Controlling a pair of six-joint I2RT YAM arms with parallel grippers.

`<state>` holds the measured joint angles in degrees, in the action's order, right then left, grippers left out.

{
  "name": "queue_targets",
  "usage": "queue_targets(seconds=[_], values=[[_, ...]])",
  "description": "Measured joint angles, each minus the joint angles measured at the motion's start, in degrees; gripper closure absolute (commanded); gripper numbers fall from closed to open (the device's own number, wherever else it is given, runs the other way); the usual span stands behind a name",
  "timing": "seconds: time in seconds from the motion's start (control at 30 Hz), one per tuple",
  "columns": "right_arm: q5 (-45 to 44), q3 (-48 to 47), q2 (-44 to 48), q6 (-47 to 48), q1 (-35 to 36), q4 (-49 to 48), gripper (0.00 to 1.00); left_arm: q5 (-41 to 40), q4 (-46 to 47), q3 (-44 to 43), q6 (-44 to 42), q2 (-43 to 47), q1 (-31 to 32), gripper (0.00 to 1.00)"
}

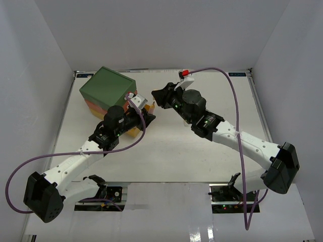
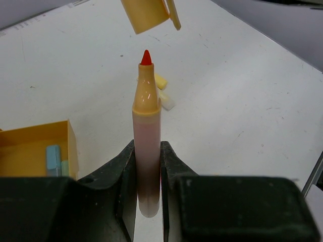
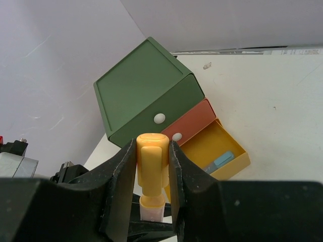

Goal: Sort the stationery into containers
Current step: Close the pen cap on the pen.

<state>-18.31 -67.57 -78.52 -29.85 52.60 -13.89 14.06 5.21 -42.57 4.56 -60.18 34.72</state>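
Note:
My left gripper (image 2: 147, 151) is shut on an uncapped marker (image 2: 146, 131) with a pinkish body, an orange collar and a red tip, and holds it upright above the table. My right gripper (image 3: 152, 145) is shut on its yellow-orange cap (image 3: 152, 156). The cap hangs just past the tip in the left wrist view (image 2: 146, 15). In the top view the two grippers, left (image 1: 144, 114) and right (image 1: 157, 96), meet right of the chest (image 1: 108, 85). The chest has a green top drawer (image 3: 151, 101), an orange middle drawer (image 3: 192, 126) and an open yellow bottom drawer (image 3: 237, 164) holding a blue pen (image 3: 220, 161).
Two small pale yellow and white pieces (image 2: 162, 91) lie on the white table beyond the marker tip. The open yellow drawer (image 2: 70, 146) with the blue pen (image 2: 52, 159) is at the left of the left wrist view. White walls enclose the table.

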Motion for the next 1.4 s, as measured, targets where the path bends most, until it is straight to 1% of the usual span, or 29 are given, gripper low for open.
queue_targets(seconds=[0.3, 0.77, 1.07, 1.4], values=[[-1.3, 0.0, -1.6, 0.0, 0.7, 0.1, 0.92, -0.2, 0.0, 0.0, 0.0, 0.2, 0.0, 1.0], [-1.5, 0.4, -1.7, 0.0, 1.5, -0.5, 0.92, -1.1, 0.1, 0.0, 0.9, 0.2, 0.0, 1.0], [-1.7, 1.1, -1.7, 0.0, 1.9, -1.9, 0.92, -1.4, 3.1, 0.6, 4.6, 0.1, 0.0, 1.0], [-2.8, 3.7, -1.7, 0.1, 1.9, -6.4, 0.92, -0.8, 5.7, 0.6, 7.5, -1.8, 0.0, 1.0]])
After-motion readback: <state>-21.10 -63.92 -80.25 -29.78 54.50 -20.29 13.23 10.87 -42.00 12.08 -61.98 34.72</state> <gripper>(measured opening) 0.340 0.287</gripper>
